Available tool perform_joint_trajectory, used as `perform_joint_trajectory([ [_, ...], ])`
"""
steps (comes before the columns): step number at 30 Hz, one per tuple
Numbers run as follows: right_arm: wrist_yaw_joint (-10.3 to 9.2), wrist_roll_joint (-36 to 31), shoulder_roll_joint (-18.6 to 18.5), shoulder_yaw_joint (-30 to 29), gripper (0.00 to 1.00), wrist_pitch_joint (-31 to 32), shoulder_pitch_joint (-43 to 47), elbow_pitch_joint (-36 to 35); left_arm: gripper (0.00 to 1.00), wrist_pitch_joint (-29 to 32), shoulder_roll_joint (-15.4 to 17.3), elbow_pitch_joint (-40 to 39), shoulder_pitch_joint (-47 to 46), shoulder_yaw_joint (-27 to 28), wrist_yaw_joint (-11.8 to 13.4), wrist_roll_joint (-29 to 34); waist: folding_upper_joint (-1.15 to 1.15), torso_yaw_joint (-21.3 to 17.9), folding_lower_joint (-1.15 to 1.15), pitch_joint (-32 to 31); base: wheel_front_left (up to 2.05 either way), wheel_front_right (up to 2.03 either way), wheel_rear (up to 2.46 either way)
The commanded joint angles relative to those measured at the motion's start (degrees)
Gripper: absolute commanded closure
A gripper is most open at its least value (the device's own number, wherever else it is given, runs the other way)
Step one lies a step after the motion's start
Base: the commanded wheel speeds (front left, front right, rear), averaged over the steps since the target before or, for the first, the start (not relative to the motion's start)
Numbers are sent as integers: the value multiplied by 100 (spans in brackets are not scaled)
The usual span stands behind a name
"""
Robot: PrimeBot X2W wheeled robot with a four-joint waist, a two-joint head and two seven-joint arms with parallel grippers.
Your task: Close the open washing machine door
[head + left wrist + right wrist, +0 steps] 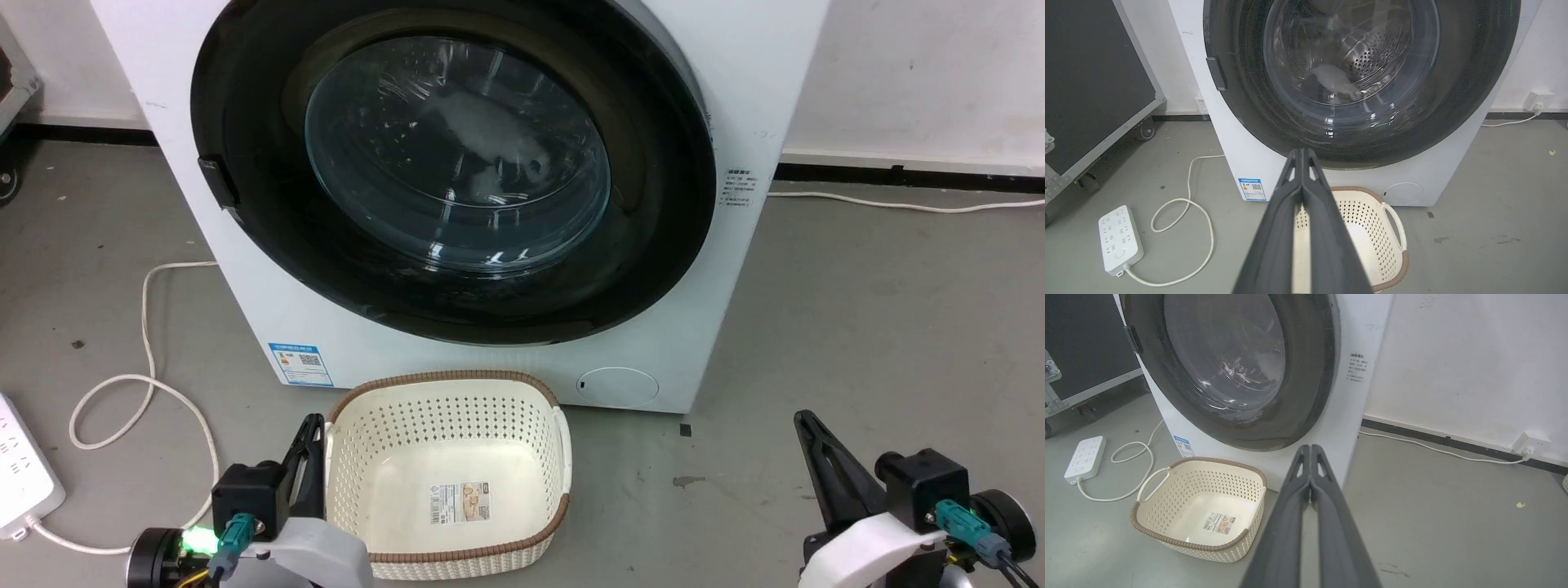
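Washing machine door (pixel 653 204), with its glossy black rim and bulging glass window, lies flat against the front of the white washing machine (pixel 245 278). We see no gap between rim and panel in the head view or either wrist view, so we judge it shut or very nearly so. The machine stands on the grey floor (pixel 857 327) by the back wall, and the door fills the upper part of its front, ahead of and above both arms. Our left end effector (pixel 313 425) hangs low, just beside the left rim of the cream perforated basket (pixel 445 376), which sits on the floor right before the machine's bottom edge. Our right end effector (pixel 806 420) hangs low too, off past the machine's right corner. In each wrist view the two dark fingers are pressed together and hold nothing. The door's small latch tab (pixel 219 181) sits on its left edge, so the left arm is the nearer one. If a last push is wanted, we reckon it belongs there, up and forward over the basket.
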Motion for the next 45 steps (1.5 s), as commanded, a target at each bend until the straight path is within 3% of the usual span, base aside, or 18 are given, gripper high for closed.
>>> perform_joint_trajectory([
  [1, -4, -43, 30, 2, 100, 5, -81, -37, 100, 4, -6, -34, -88, 23, 16, 16, 0, 0, 0, 0, 0, 0, 0],
  [45, -4, -43, 30, 2, 100, 5, -81, -37, 100, 4, -6, -34, -88, 23, 16, 16, 0, 0, 0, 0, 0, 0, 0],
])
